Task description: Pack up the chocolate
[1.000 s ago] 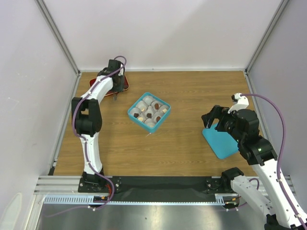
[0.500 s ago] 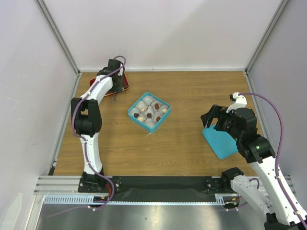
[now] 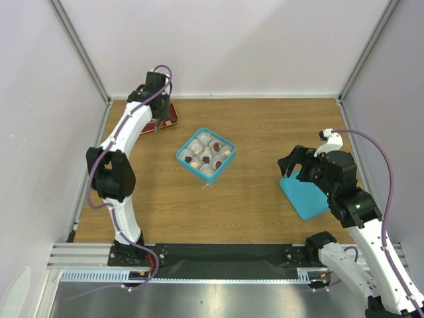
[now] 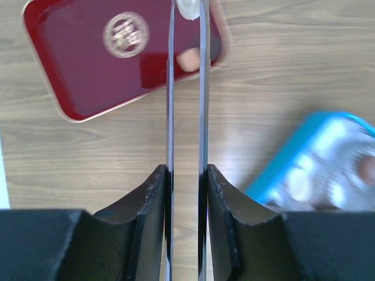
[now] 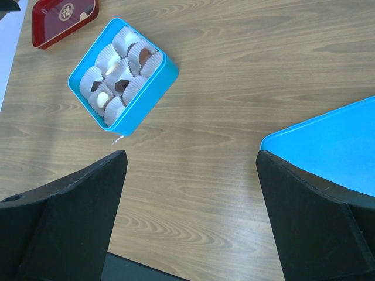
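Left jaws [image 4: 187,17]: long thin blades, nearly closed, only a narrow slot between them. A pale piece [image 4: 188,6] of chocolate sits between the tips, half cut off by the frame edge; it looks pinched rather than lying loose.

Below the blades: red tray [image 4: 88,70], gold emblem showing, mostly bare. One tan piece [image 4: 188,58] lies on it near its edge, blurred. No others seen on the tray.

Right jaws [image 5: 188,161]: spread as wide as they go, nothing between them, hanging over the bench [image 5: 234,58] just beside the teal lid [image 5: 328,146], which lies flat and apart from the box.

Teal box [image 5: 146,91]: mid-bench, between the two arms, open, lined with white paper cups [image 5: 111,55]. Several cups hold chocolate, dark ones [image 5: 122,86] and lighter ones; a few look empty. Exact count not readable.

Progress, by judgement: packing well under way, not finished. Left to do: carry the pinched piece to a free cup, fetch the tan one from the tray, then probably fit the lid. Tray and box stand near each other, so the carry is short.
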You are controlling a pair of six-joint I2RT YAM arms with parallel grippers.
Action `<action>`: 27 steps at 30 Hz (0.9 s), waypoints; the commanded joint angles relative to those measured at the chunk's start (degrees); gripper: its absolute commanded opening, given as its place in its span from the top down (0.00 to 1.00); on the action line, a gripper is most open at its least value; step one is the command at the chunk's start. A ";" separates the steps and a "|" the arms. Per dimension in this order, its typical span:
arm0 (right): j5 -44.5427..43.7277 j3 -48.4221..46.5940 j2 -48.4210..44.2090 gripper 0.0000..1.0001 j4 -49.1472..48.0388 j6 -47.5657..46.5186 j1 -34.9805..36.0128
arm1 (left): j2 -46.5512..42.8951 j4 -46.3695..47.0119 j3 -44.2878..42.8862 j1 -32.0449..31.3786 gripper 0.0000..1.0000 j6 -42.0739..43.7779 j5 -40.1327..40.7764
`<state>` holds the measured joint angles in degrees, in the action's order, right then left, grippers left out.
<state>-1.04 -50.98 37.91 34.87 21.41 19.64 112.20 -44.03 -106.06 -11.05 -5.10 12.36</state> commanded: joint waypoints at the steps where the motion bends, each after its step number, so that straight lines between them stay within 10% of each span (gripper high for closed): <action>1: 0.42 -1.05 -0.56 0.01 -1.47 0.48 -0.13 | -8.65 2.19 3.73 -6.42 0.67 -1.05 -1.99; 11: 0.51 -1.23 -0.82 0.01 -0.68 -0.32 -0.21 | -15.43 4.57 15.79 -19.17 0.67 -3.94 -1.55; 27: 0.51 -1.14 -1.61 0.01 -0.42 0.39 -0.21 | -17.81 6.94 24.50 -22.09 0.67 -6.67 -0.50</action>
<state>-1.02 -50.98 36.93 35.33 21.39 19.64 97.78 -39.53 -81.84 -32.77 -10.55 10.83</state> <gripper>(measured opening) 0.992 0.338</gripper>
